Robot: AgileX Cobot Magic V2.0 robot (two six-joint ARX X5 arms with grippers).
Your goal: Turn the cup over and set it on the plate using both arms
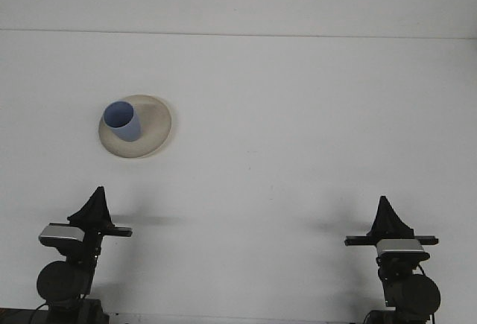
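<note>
Front view: blue cup [122, 121] stands mouth-up on the left part of the plate [153, 126], far left on the table [298, 115]. Both grippers (left [95, 203], right [388, 216]) sit low near the table's front edge, well apart from it; finger state cannot be told.

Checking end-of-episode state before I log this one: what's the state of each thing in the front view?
cup: upright, open mouth up, standing on the plate, left of its centre.
plate: flat on the table, far left area, holding the cup.
left gripper: low at the near edge, away from the plate, holding nothing.
right gripper: low at the near edge on the right, holding nothing.
table: white, bare apart from plate and cup.
</note>
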